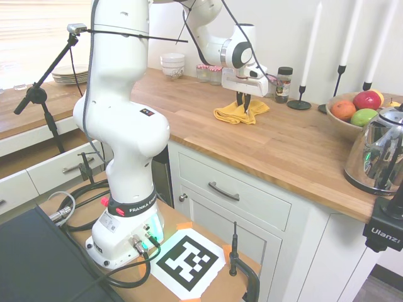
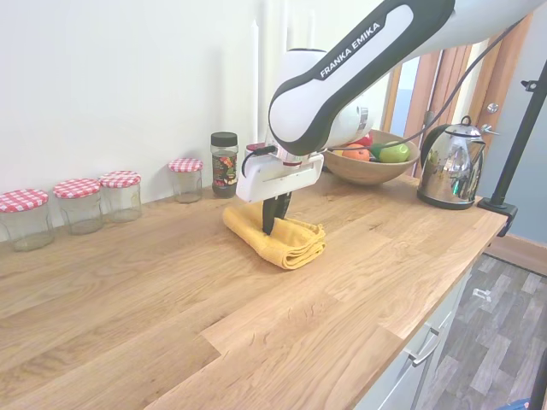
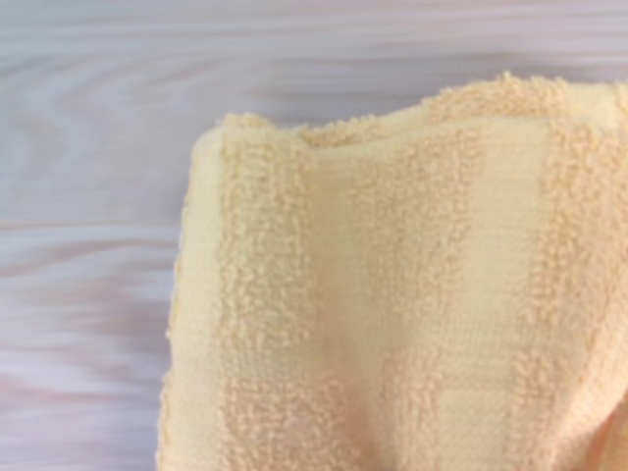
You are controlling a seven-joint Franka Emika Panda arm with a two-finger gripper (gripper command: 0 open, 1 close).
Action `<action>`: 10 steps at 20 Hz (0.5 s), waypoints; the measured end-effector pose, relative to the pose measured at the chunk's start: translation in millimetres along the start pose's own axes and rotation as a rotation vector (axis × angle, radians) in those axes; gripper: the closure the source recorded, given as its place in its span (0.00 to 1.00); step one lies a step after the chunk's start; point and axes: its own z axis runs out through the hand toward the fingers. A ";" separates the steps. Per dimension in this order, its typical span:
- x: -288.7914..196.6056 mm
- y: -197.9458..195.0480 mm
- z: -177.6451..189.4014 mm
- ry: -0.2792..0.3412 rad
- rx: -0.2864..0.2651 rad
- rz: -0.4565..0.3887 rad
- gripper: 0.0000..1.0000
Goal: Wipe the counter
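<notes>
1. Cloth (image 2: 278,241) of yellow terry, folded and rumpled, judged light, soft and limp; it would bunch and drag rather than slide stiffly.
2. Best hold: the raised middle fold, where the gripper (image 2: 270,224) stands with its fingers pressed into it, seemingly clenched on the cloth.
3. The cloth lies on the desk (image 2: 171,290) toward the back edge, near the spice jar (image 2: 224,164).
4. Desk: warm brown planks, dry-looking.

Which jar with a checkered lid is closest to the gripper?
The red-checked jar right beside the dark-lidded spice jar. It stands nearest the gripper; the other three sit farther along the wall, away from the yellow cloth.
</notes>
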 end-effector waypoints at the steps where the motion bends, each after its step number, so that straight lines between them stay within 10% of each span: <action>1: -10.2 -9.3 -0.3 0.003 -0.002 -0.010 1.00; 10: -103.9 -88.7 -11.0 0.027 -0.026 -0.113 1.00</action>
